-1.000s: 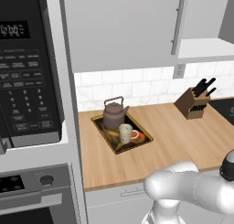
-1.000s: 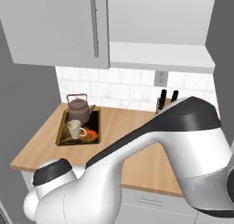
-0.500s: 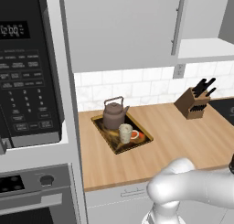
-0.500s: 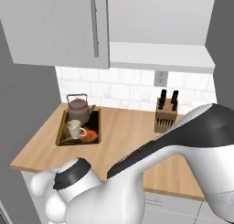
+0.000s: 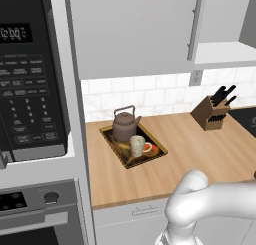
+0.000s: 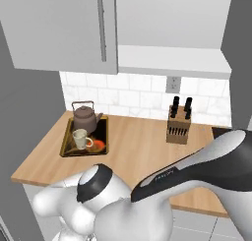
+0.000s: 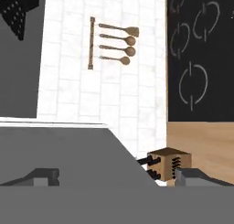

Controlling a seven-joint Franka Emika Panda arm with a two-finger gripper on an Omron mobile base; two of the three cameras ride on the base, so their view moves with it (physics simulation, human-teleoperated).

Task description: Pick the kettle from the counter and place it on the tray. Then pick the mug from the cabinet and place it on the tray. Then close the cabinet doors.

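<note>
The brownish-grey kettle (image 5: 124,124) (image 6: 84,117) stands on the dark tray (image 5: 125,157) (image 6: 99,131), and the cream mug (image 5: 137,145) (image 6: 80,138) sits just in front of it on the same tray. The tray lies on the wooden counter (image 5: 200,149) (image 6: 142,146). The left cabinet door (image 5: 130,29) (image 6: 59,28) is shut against the cabinet. The right door (image 6: 241,63) stands open, baring the pale shelf (image 5: 220,51) (image 6: 172,55). In the hand view my gripper (image 7: 121,178) is open, its fingertips (image 7: 45,176) wide apart before a flat grey door panel (image 7: 68,157).
A knife block (image 5: 212,111) (image 6: 178,124) (image 7: 169,163) stands at the back of the counter. A black cooktop (image 7: 201,54) lies beyond it, with wooden spoons (image 7: 112,42) hung on the tiled wall. The microwave (image 5: 30,79) and oven are at the left.
The arm has swung further right: its dark elbow has left the left base view's right edge and its long link sits lower in the right base view. Kettle, mug and tray have not moved.
</note>
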